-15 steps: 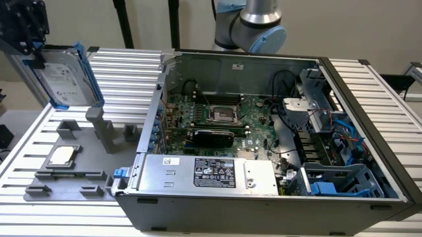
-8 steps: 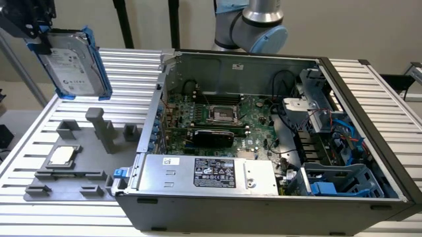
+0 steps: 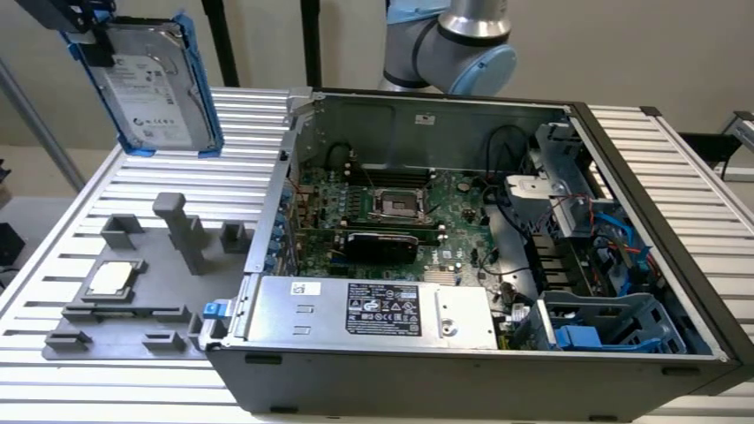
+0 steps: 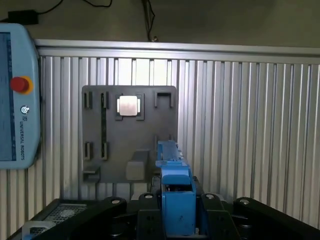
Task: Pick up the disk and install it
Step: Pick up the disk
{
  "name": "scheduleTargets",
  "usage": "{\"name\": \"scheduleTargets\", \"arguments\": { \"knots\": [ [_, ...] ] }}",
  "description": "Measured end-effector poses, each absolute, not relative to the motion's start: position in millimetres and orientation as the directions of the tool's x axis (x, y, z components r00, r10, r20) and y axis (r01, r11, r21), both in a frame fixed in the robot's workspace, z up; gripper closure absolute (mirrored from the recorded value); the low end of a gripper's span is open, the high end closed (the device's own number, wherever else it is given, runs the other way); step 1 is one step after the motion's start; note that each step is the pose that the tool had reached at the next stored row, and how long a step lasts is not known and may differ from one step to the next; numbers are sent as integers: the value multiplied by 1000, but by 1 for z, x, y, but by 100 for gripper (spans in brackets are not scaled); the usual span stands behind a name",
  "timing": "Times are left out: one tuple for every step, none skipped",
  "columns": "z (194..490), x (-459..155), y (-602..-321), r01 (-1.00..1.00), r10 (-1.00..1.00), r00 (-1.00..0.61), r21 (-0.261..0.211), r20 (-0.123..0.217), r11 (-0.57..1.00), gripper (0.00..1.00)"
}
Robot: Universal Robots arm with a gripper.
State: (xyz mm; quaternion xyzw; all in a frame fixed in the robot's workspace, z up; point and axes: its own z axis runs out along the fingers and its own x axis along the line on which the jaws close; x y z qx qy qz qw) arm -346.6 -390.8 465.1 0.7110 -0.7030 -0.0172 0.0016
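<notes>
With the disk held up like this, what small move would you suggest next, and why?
Probably carry the disk toward the exterior view's right, over the open computer case. The gripper holds it aloft beside the case, and the blue drive cage sits inside.

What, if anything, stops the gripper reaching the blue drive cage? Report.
Probably nothing: the gripper, holding the disk aloft, is clear of the open case, and the blue drive cage lies uncovered inside.

We're getting soft, even light, barely any shadows on the table or the disk. Only glare: the table slats, blown out white.
</notes>
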Motion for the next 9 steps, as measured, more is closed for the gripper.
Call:
{"name": "scheduleTargets", "arguments": {
  "knots": [
    [469, -342, -391, -1000, -1000, 11, 27, -23, -12, 67],
    [473, -338, -391, -1000, -1000, 11, 27, -24, -12, 67],
    [477, -333, -392, -1000, -1000, 11, 28, -25, -12, 67],
    [481, -329, -392, -1000, -1000, 11, 28, -26, -12, 67],
    [485, -324, -393, -1000, -1000, 11, 29, -27, -12, 67],
    [487, -319, -393, -1000, -1000, 11, 29, -29, -12, 67],
    [490, -315, -394, -999, -999, 11, 29, -30, -12, 67],
    [492, -310, -395, -999, -999, 11, 30, -31, -12, 67],
    [493, -306, -396, -999, -999, 11, 30, -32, -12, 67]
  ]
}}
